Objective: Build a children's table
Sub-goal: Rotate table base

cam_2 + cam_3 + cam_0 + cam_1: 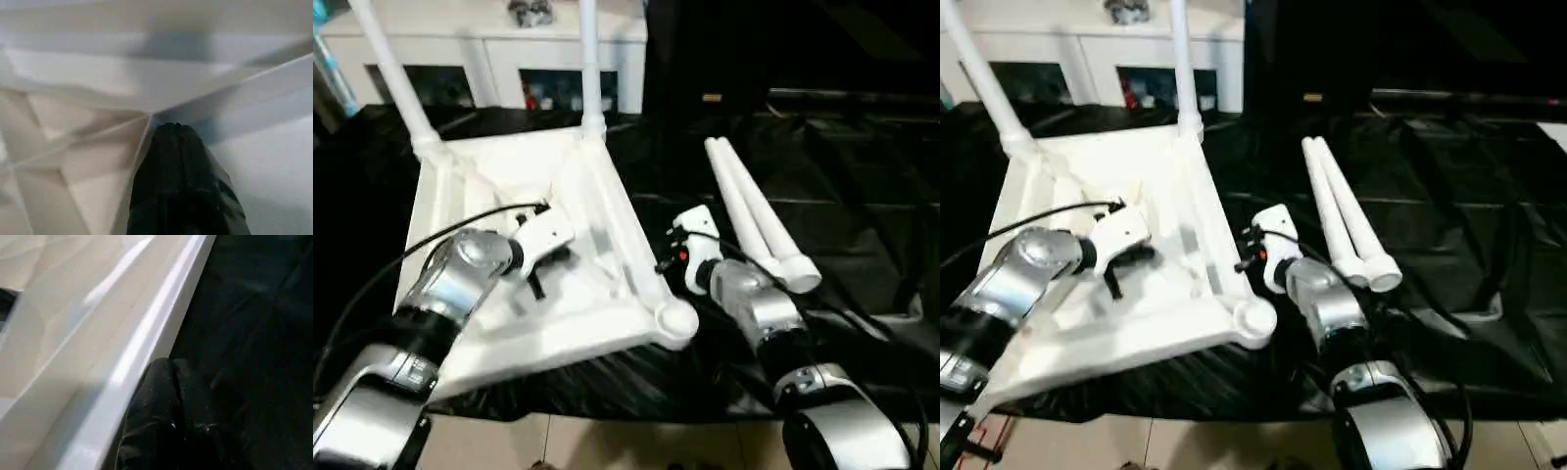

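Observation:
The white tabletop (499, 166) lies upside down on black cloth, ribbed underside up. Two white legs stand upright in its far corner sockets, one on the left (396, 83) and one on the right (590, 69). The near right socket (675, 319) holds nothing. Two loose legs (754, 215) lie side by side on the cloth to the right. My left gripper (540, 277) is shut and rests its tip on the ribs (98, 147) inside the tabletop. My right gripper (670, 257) is shut, just outside the tabletop's right rim (142, 342).
A white cabinet (489, 49) with glass doors stands behind the work surface. Black cloth (842, 196) covers the surface, and its front edge (636, 406) drops to a tiled floor. A black cable (431, 240) runs along my left forearm.

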Robot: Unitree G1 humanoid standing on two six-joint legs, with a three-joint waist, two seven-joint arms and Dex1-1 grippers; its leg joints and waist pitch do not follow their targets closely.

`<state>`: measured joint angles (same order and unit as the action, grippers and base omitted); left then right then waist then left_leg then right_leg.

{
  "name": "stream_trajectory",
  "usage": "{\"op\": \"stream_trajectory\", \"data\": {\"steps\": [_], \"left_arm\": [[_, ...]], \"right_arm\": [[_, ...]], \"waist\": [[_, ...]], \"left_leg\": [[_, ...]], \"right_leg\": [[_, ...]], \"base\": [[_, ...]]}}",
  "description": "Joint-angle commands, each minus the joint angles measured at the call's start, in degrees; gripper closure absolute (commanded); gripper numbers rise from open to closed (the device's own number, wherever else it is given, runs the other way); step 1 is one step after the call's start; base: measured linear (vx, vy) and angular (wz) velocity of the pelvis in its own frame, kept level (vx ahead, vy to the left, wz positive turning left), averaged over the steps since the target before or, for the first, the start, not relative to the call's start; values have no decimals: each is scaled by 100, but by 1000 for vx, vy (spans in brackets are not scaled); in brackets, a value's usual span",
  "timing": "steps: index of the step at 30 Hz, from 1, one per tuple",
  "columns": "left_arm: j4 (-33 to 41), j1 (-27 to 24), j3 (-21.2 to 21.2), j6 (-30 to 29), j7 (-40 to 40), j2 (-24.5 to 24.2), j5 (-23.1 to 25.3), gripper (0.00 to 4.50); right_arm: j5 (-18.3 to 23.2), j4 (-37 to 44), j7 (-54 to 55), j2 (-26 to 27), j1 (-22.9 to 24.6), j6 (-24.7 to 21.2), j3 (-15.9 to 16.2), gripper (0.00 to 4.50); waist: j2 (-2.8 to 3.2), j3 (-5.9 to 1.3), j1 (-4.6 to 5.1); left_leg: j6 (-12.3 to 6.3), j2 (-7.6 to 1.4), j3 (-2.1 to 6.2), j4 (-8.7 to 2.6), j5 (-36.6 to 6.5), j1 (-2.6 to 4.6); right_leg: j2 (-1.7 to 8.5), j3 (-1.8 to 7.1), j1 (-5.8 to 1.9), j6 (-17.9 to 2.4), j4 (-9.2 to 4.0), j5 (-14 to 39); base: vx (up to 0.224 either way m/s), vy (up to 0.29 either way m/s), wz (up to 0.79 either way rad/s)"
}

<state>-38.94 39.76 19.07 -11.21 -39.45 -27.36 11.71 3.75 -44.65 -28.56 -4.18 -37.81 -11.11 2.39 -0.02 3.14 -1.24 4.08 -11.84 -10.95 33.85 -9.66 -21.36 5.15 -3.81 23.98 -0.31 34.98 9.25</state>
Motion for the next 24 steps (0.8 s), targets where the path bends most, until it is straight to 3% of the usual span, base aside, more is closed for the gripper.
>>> {"op": "stream_trajectory", "data": {"steps": [1, 5, 9, 11, 13, 15, 16, 18, 20, 24], "left_arm": [[-350, 219, -95, 193, 566, 10, 249, 450], [-818, 409, -117, 527, 1283, 82, 466, 450], [-899, 438, -170, 667, 1492, 96, 483, 450], [-372, 267, -388, 493, 1096, 117, 176, 450], [212, 96, -602, 220, 738, 175, -199, 450], [742, -47, -797, -18, 486, 260, -554, 450], [962, -87, -909, -180, 323, 331, -796, 450], [1150, -117, -1015, -329, 207, 418, -1035, 409], [1194, -120, -1049, -349, 193, 460, -1151, 400], [1527, -253, -1064, -442, 46, 584, -1546, 369]], "right_arm": [[33, 236, 73, -101, 26, -66, -119, 444], [-35, 352, 611, -209, -13, -116, -326, 444], [-17, 472, 814, -319, -71, -381, -449, 444], [149, 728, 722, -427, -101, -547, -599, 444], [234, 847, 742, -558, -183, -658, -730, 411], [220, 789, 782, -712, -322, -734, -792, 407], [170, 701, 892, -817, -422, -817, -820, 396], [125, 558, 997, -932, -540, -862, -855, 369], [111, 489, 1056, -986, -597, -877, -874, 354], [114, 157, 1131, -1214, -838, -1021, -975, 330]], "waist": [[46, -423, -11], [37, -444, -44], [49, -458, -59], [69, -451, -83], [72, -441, -85], [55, -429, -81], [32, -420, -85], [1, -411, -81], [5, -402, -72], [-19, -420, -72]], "left_leg": [[49, -71, 66, -387, -1581, 77], [17, -62, 55, -363, -1371, 70], [-1, -56, 46, -350, -1226, 71], [-30, -65, 38, -347, -1202, 82], [-35, -75, 33, -349, -1272, 78], [17, -85, 26, -350, -1294, 83], [10, -78, 5, -344, -1374, 97], [35, -58, 4, -339, -1444, 91], [33, -49, 3, -338, -1499, 90], [8, -43, 5, -326, -1353, 66]], "right_leg": [[211, 216, -297, -1096, -425, 1479], [220, 218, -312, -1140, -404, 1269], [198, 217, -330, -1223, -369, 928], [225, 220, -335, -1311, -363, 880], [221, 217, -317, -1347, -375, 960], [227, 217, -322, -1428, -368, 1005], [207, 216, -291, -1414, -397, 1127], [215, 215, -298, -1323, -400, 1424], [209, 212, -287, -1206, -433, 1601], [206, 207, -307, -1170, -426, 1574]], "base": [[0, 0, 0], [0, 0, 0], [0, 0, 0], [0, 0, 0], [0, 0, 0], [0, 0, 0], [0, 0, 0], [0, 0, 0], [0, 0, 0], [0, 0, 0]]}}
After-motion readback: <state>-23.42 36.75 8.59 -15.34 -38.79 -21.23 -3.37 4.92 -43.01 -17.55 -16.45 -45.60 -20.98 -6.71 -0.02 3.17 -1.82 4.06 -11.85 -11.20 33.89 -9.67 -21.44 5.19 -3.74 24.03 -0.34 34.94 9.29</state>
